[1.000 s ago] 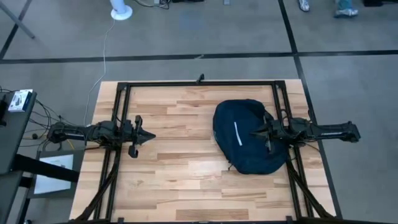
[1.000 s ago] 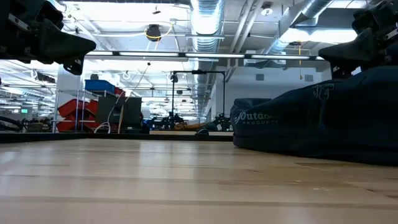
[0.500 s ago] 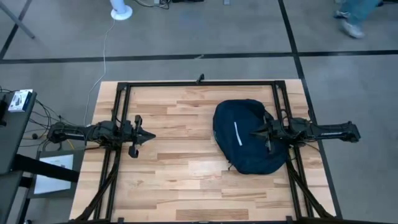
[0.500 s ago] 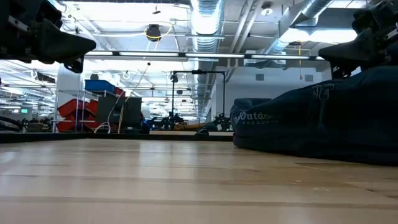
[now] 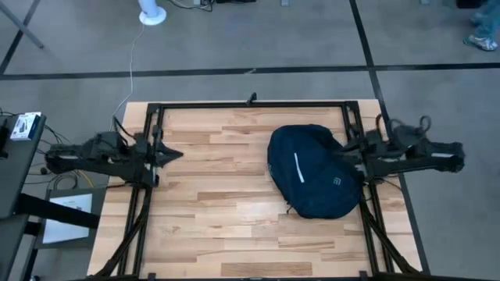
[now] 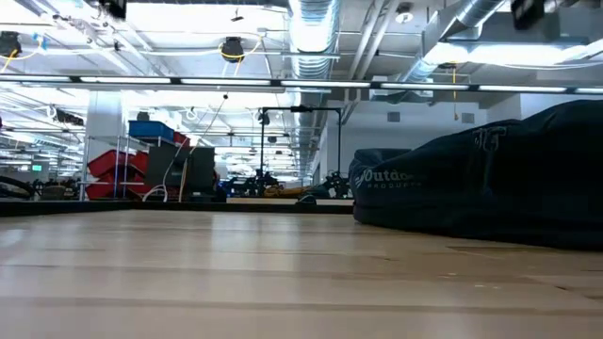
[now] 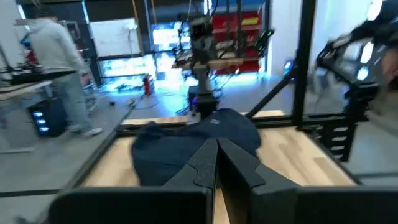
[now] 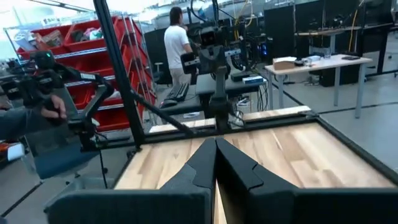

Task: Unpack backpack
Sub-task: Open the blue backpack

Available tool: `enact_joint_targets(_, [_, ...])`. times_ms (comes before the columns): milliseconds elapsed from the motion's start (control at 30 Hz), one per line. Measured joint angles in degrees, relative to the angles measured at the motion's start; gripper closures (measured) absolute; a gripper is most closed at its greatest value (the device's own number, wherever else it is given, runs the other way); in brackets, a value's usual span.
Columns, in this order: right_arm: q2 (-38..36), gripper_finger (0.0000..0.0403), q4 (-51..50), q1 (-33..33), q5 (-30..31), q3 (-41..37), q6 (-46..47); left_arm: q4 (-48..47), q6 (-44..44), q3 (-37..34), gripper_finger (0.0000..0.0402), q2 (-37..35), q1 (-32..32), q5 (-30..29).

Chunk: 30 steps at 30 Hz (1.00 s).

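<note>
The dark navy backpack [image 5: 311, 173] lies flat on the right half of the wooden table, its short white stripe [image 5: 298, 168] facing up. It also fills the right of the low view [image 6: 490, 184], and the left wrist view [image 7: 186, 140] shows it farther off. My left gripper [image 5: 166, 154] is shut, raised near the table's left edge, and points toward the backpack. My right gripper [image 5: 344, 150] is shut and raised above the backpack's right edge, apart from it. Both wrist views show the fingertips meeting, the left [image 7: 216, 152] and the right [image 8: 216, 152]. The backpack's contents are hidden.
A black frame rail [image 5: 250, 104] runs round the table's far, left and right sides. Bare wood [image 5: 219, 179] lies between my left gripper and the backpack. People stand in the room beyond the table [image 7: 59, 68] [image 8: 177, 46].
Both arms have risen out of the low view and drawn back: my left gripper toward the table's left edge, my right gripper toward the right edge, off the backpack's top. The backpack has stayed where it was.
</note>
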Motion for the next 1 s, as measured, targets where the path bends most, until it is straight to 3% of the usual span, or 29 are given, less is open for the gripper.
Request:
enact_joint_targets(233, [16.0,0.0403,-9.8,0.0,-0.2,24.4,0.1,-19.4,2.7,31.2,0.0402,20.4,0.0,-2.9])
enact_joint_targets(400, [21.4,0.0403,-12.1,0.0,-0.5,32.8,6.1,-28.3,-1.5,45.7,0.0402,29.0,0.0,-2.9])
enact_joint_targets(600, [22.5,0.0403,-11.6,0.0,-0.5,34.6,6.4,-28.1,-3.8,52.2,0.0402,34.2,0.0,-2.7])
enact_joint_targets(800, [22.5,0.0403,-11.8,1.7,-1.9,34.6,-2.4,-28.4,-6.4,52.2,0.0402,35.3,0.0,-2.7])
enact_joint_targets(1000, [22.4,0.0403,-11.6,3.9,-1.9,34.6,0.6,-28.2,-5.3,52.1,0.0402,36.0,0.0,-2.7])
